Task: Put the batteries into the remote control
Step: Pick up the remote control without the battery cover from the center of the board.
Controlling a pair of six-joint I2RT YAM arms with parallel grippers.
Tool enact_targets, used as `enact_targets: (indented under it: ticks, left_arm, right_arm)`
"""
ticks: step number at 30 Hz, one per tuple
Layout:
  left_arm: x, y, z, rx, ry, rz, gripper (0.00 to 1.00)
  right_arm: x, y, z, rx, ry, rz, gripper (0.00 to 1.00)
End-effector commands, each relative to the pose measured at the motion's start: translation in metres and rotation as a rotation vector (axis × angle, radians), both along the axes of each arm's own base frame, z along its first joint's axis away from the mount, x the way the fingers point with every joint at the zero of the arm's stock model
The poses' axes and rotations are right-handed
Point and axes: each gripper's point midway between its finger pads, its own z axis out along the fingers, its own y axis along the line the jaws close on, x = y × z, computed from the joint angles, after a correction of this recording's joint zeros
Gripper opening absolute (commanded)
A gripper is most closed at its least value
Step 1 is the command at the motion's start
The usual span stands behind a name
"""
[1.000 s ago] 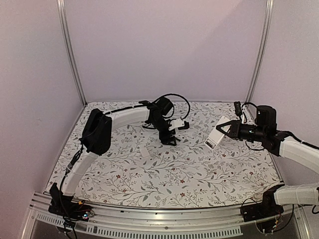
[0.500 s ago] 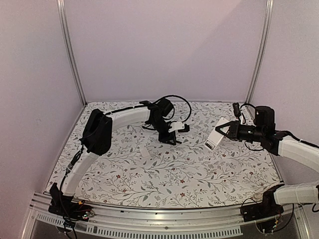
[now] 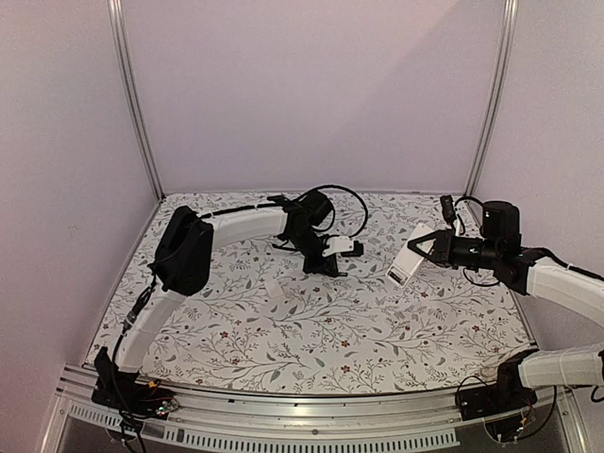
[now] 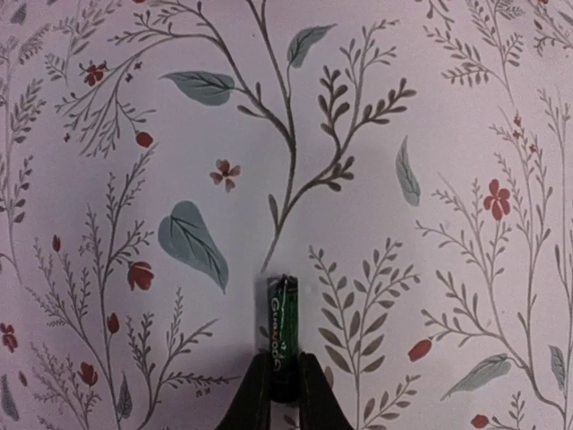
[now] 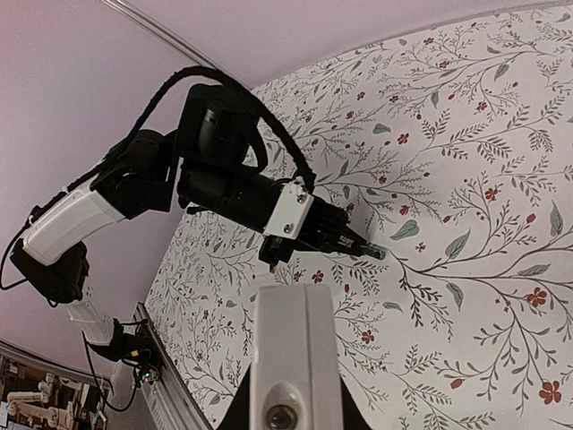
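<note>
A dark green battery is pinched at its near end between the fingers of my left gripper, which is shut on it just above the flowered tablecloth. The same battery pokes out of that gripper's tip in the right wrist view. From above, the left gripper sits at mid-table towards the back. My right gripper is shut on the white remote control and holds it in the air, tilted, to the right of the left gripper. The remote control fills the lower middle of the right wrist view, plain side towards the camera.
A small white cover plate lies on the cloth to the left of the left gripper. The left arm's black elbow hangs over the table's left part. Metal posts and pale walls close in the back and sides.
My left gripper has shut on the battery and shifted a little towards the front. The right gripper with the remote control has dropped slightly.
</note>
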Motion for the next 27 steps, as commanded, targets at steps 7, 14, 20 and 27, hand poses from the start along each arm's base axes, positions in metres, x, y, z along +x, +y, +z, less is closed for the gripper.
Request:
enact_targets:
  ticks: [7, 14, 20, 27]
  left_arm:
    - [-0.040, 0.009, 0.002, 0.037, 0.042, -0.009, 0.00]
    - [-0.058, 0.021, 0.053, -0.078, -0.071, 0.057, 0.00]
    - [-0.104, 0.036, 0.093, -0.076, -0.134, 0.055, 0.00]
    - [-0.155, 0.041, 0.146, -0.055, -0.257, -0.014, 0.00]
  right_arm:
    - [-0.005, 0.002, 0.005, 0.011, 0.017, 0.034, 0.00]
    - [-0.014, 0.009, -0.010, 0.028, 0.081, 0.096, 0.00]
    - [-0.019, 0.019, -0.020, 0.081, 0.128, 0.153, 0.00]
    - [-0.030, 0.047, -0.022, 0.147, 0.156, 0.257, 0.00]
